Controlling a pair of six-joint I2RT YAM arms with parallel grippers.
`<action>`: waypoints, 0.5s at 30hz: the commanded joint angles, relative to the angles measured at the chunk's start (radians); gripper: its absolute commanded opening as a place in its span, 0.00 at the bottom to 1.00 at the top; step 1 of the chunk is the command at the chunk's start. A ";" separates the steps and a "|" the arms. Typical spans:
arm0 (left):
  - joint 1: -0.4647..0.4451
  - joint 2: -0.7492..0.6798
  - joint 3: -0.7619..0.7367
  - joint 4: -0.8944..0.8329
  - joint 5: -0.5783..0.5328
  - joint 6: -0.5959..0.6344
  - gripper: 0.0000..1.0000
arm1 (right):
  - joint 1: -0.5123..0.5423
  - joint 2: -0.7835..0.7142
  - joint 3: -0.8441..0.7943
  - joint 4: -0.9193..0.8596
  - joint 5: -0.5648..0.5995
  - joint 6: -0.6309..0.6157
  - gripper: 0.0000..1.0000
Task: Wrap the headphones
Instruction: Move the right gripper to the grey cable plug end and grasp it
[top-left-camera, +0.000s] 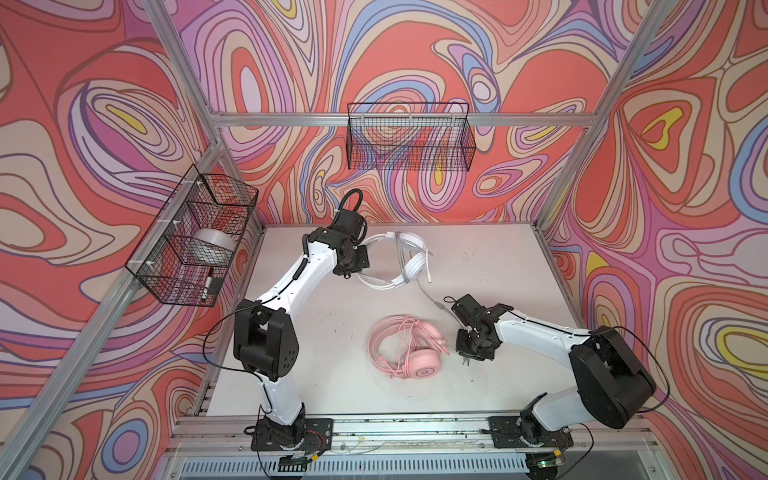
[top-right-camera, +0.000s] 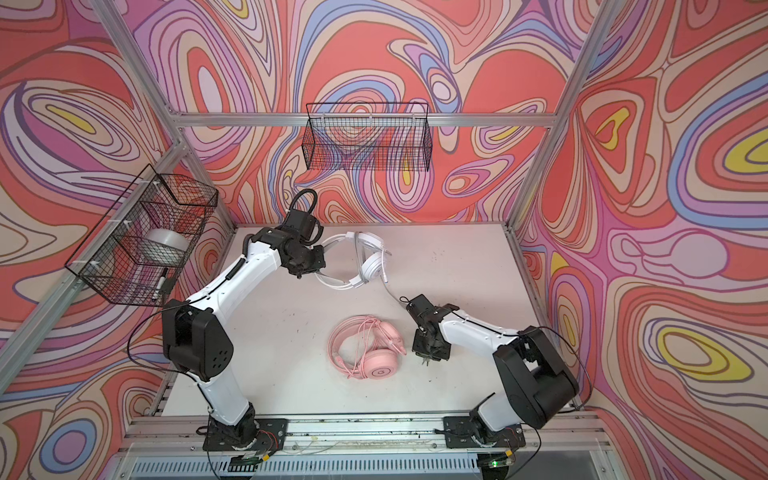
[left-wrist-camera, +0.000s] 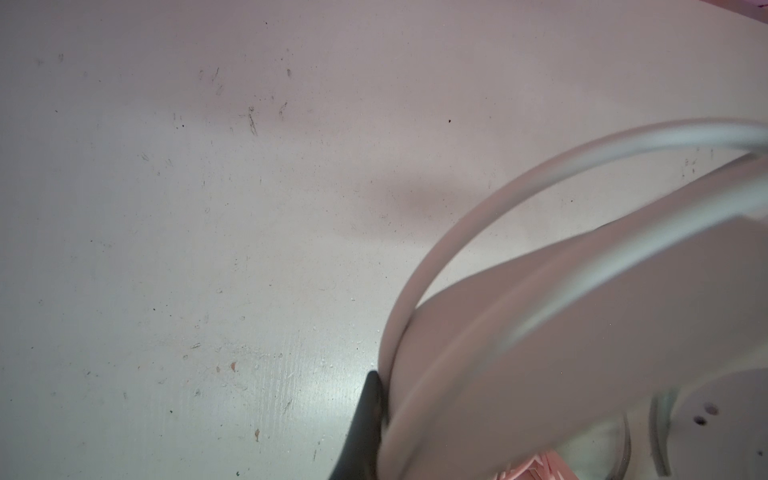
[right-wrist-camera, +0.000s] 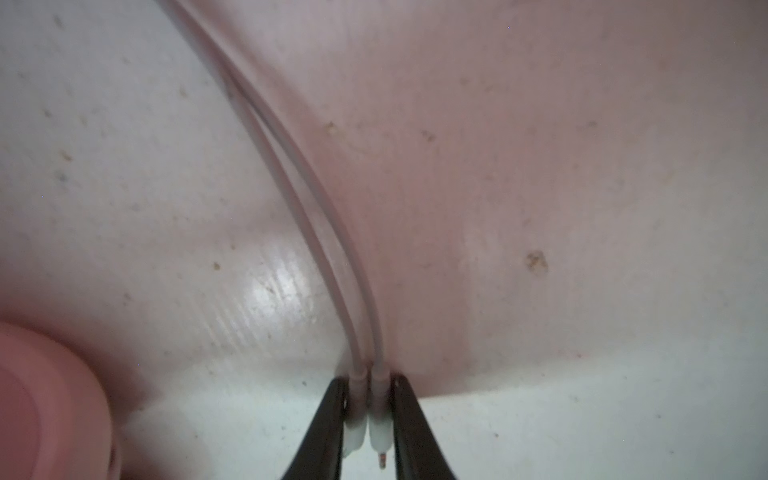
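White headphones (top-left-camera: 409, 259) (top-right-camera: 370, 264) are held up over the back of the table. My left gripper (top-left-camera: 352, 270) (top-right-camera: 305, 272) is shut on their headband (left-wrist-camera: 540, 291); one dark finger (left-wrist-camera: 368, 411) shows against the band, the other is hidden behind it. The grey-white cable (top-left-camera: 432, 297) trails toward my right arm. My right gripper (right-wrist-camera: 369, 409) (top-left-camera: 467, 362) points down at the table, closing on the cable's two plugs (right-wrist-camera: 380, 432). Pink headphones (top-left-camera: 409, 347) (top-right-camera: 368, 353), with their pink cable looped over them, lie just left of the right gripper; an earcup (right-wrist-camera: 45, 399) shows in the right wrist view.
A black wire basket (top-left-camera: 195, 237) on the left wall holds a tape roll (top-left-camera: 214, 245) and a marker (top-left-camera: 208, 284). A second wire basket (top-left-camera: 409, 137) hangs on the rear wall. Aluminium frame posts (top-left-camera: 552, 199) stand at the table's corners.
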 joint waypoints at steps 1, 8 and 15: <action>0.003 0.007 0.050 0.014 0.001 -0.014 0.00 | 0.006 0.051 -0.075 0.058 -0.027 0.016 0.17; 0.002 0.019 0.064 0.006 -0.003 -0.027 0.00 | 0.007 -0.037 -0.035 0.007 0.012 -0.020 0.00; 0.002 0.040 0.083 0.002 0.005 -0.037 0.00 | 0.006 -0.146 0.081 -0.096 0.032 -0.149 0.00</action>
